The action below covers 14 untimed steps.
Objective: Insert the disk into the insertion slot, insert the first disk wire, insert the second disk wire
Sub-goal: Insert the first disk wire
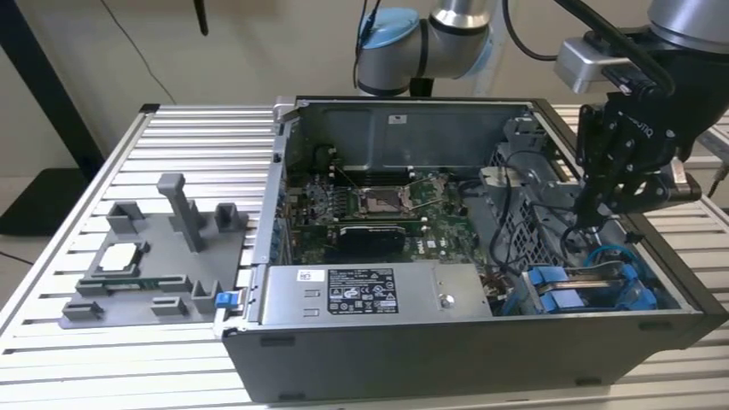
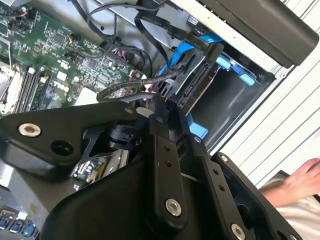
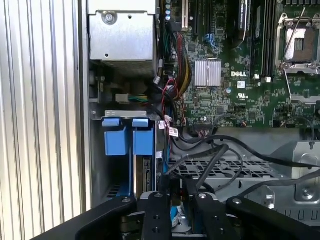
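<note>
While the disk [image 3: 148, 175] is already sitting edge-up in the slot [image 3: 97, 155], at the corner of the case [image 1: 456, 350] on the exterior view's right, we are hovering the gripper [image 3: 177, 186] just beside its connector edge. We are keeping the jaws narrow, seemingly pinching the end of a black wire [image 3: 202, 159] that is running in between them. We are judging the first step done and a wire insertion under way; whether either wire is seated, we cannot tell.

The gripper [image 3: 175, 200] hangs over black cables [image 3: 220, 150] beside the insertion slot [image 3: 97, 150] at the case [image 3: 85, 75] edge, with the disk [image 3: 143, 142] seated inside.
</note>
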Each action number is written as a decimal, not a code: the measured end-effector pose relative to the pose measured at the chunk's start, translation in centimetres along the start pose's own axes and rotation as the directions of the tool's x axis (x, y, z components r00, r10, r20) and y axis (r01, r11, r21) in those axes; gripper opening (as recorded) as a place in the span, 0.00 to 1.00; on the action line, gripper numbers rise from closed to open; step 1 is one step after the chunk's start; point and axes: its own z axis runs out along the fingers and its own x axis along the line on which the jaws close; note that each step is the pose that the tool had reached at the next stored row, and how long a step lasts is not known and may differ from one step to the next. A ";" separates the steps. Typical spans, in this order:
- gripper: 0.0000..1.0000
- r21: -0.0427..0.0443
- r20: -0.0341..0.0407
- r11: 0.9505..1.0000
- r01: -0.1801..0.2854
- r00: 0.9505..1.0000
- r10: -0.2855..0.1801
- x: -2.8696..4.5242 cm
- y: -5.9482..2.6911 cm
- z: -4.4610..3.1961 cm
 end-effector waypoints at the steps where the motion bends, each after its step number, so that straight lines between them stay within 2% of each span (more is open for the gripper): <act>1: 1.00 0.001 0.000 1.000 0.000 1.000 0.000 0.00 0.00 0.01; 5: 1.00 0.002 0.000 1.000 0.000 1.000 0.000 0.00 0.00 0.02; 6: 0.00 0.002 0.000 1.000 0.000 1.000 0.000 0.00 0.01 0.02; 14: 0.00 0.002 -0.001 1.000 0.000 1.000 0.000 0.00 0.00 0.03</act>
